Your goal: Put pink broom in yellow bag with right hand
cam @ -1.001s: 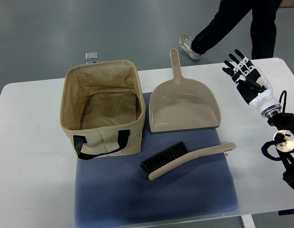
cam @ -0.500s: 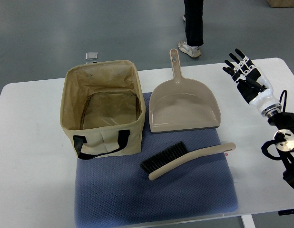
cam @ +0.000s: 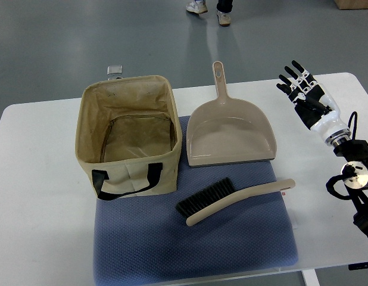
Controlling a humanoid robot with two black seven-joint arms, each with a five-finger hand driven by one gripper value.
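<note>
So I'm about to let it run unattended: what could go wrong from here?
The right hand is open and far from the broom, so nothing is grasped yet. The broom lies flat on the blue mat, so fingers may slip. It looks long for the bag and might catch its rim.

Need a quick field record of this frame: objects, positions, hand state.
broom: lies flat on the blue mat, bristles toward the bag, untouched
bag: upright, open, inside looks empty, at the mat's far left corner
dustpan: flat, beyond the broom, handle pointing away from the robot
right hand: open, fingers spread, above the table's far right, holding nothing
left hand: not in view
person: feet at top edge
</note>
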